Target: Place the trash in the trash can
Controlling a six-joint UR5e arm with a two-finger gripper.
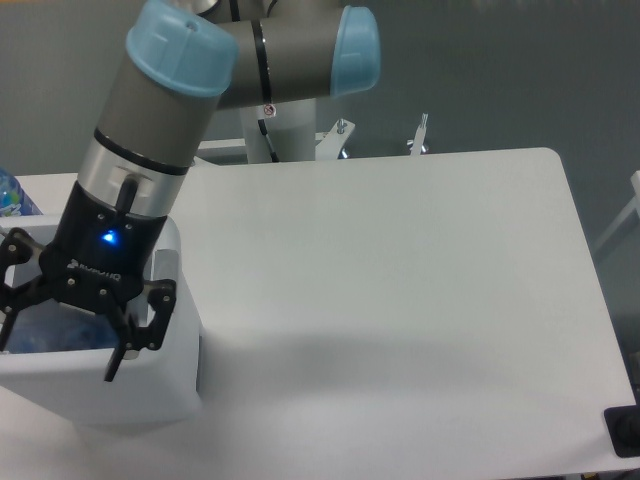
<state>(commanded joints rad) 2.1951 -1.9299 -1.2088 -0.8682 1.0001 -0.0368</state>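
Observation:
The trash can (120, 395) is a white bin at the table's front left corner, with a grey tab (166, 264) on its right side. My gripper (60, 350) hangs over the bin's opening with its jaws spread wide and nothing between them. The crushed clear bottle (45, 335) shows as a bluish shape inside the bin, below the fingers. The white crumpled wad is hidden or out of view.
Part of another bottle with a blue label (8, 195) shows at the far left edge. The robot's base (285, 130) stands behind the table's back edge. A black object (624, 430) sits at the lower right, on the table.

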